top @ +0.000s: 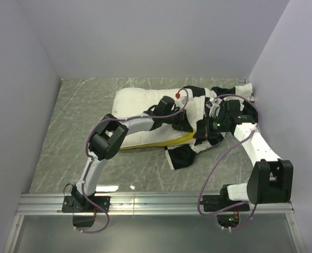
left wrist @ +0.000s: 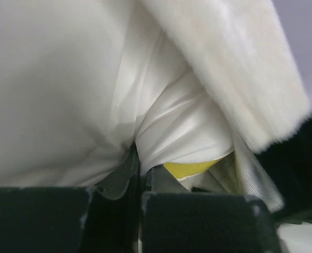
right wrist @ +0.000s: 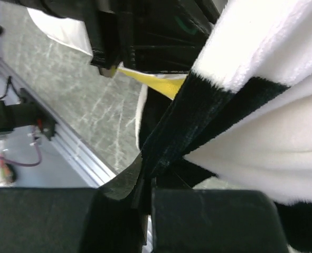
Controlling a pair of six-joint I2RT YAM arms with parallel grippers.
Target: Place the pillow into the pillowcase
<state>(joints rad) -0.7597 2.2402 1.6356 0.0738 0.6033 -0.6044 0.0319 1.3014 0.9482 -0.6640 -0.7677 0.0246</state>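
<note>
The plump cream-white rectangular pillow (top: pixel 140 105) lies across the middle of the grey marbled worktop (top: pixel 71 132). Its right end is tucked into the mouth of the soft plush pillowcase (top: pixel 182 157) with big black-and-white checkerboard squares, which is bunched up at the right. By my reading most of the pillow is outside the sack, so the stuffing has barely begun. The left pincer (left wrist: pixel 140 197) is closed on a fold of the pillow's glossy white cover, just beside the yellow band (left wrist: pixel 192 167) along its edge, and the pillowcase's fleecy hem drapes over it from the upper right. The right pincer (right wrist: pixel 147 192) is clamped on a black stretch of the pillowcase rim, and the two pincers sit close together at the opening. The left grip takes only a thin pinch of slick fabric. A push deeper could therefore let the cover slide out of the jaws, or stretch the cover without moving the filling. The right pincer holds the rim at a single spot, so pulling there alone could narrow the mouth to a slit that bunches against the pillow's plump corner instead of riding over it. Nothing pins the sack down, so it may simply drag along with the pillow. With the wrists this close, opposite pulls could knock them together or snag the hem on the left pincer.
</note>
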